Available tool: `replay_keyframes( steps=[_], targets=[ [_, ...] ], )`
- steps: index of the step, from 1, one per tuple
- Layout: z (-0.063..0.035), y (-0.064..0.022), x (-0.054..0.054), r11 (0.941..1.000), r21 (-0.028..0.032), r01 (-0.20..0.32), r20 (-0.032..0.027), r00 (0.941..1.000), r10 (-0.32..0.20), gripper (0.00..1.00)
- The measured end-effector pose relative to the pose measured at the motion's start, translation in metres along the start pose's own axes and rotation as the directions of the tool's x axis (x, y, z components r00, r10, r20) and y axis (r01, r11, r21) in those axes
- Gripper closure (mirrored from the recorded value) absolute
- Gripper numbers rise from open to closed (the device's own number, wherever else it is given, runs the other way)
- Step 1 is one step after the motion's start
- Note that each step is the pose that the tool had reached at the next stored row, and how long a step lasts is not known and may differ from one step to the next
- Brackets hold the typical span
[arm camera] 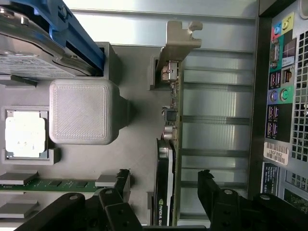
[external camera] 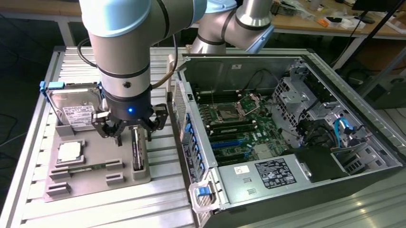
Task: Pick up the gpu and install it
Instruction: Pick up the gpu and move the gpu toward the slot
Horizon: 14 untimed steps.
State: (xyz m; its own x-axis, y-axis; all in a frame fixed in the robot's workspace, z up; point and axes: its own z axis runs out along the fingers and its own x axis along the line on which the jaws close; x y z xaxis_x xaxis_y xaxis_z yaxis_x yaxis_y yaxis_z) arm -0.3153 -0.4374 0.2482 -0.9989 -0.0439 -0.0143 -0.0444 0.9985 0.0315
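Two black fingers [arm camera: 120, 187] of the gripper [external camera: 134, 135] stand spread wide on either side of the gpu [external camera: 138, 152], and in the wrist view we see a clear gap between each pad and the card, so nothing is gripped. The gpu [arm camera: 172, 120] stands on its long edge in a slot of the grey moulded fixture tray [external camera: 95, 183], at the exterior view's left, beside the open computer case [external camera: 241, 66]. It is thin and flat; from the wrist we make out a brownish board edge, a black shroud with NVIDIA lettering, and a bent silver end bracket [arm camera: 178, 36] at the far end. On the same matte tray [arm camera: 134, 144] we see a hard drive [external camera: 76, 111] with a shiny metal shell and a blue plastic frame, a square CPU [external camera: 68, 151] with a pale metal lid, and a slim green RAM stick [external camera: 85, 167] standing on its long edge. The tray rests on a ribbed aluminium table [external camera: 114, 209]. Inside the case lies a green motherboard [external camera: 235, 128].
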Motion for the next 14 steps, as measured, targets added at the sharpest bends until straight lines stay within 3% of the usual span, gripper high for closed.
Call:
replay_keyframes(
  steps=[5, 6, 11, 14],
  targets=[
    [0.0, 0.0, 0.0, 1.0, 0.0, 0.0, 0.0, 1.0, 0.0, 0.34],
    [0.0, 0.0, 0.0, 1.0, 0.0, 0.0, -0.0001, 1.0, 0.0, 0.4],
    [0.0001, 0.0, 0.0, 1.0, 0.0, 0.0, -0.0001, 1.0, 0.0, 0.53],
    [0.0002, 0.0, 0.0, 1.0, 0.0, 0.0, 0.0, 1.0, 0.0, 0.71]
  ],
)
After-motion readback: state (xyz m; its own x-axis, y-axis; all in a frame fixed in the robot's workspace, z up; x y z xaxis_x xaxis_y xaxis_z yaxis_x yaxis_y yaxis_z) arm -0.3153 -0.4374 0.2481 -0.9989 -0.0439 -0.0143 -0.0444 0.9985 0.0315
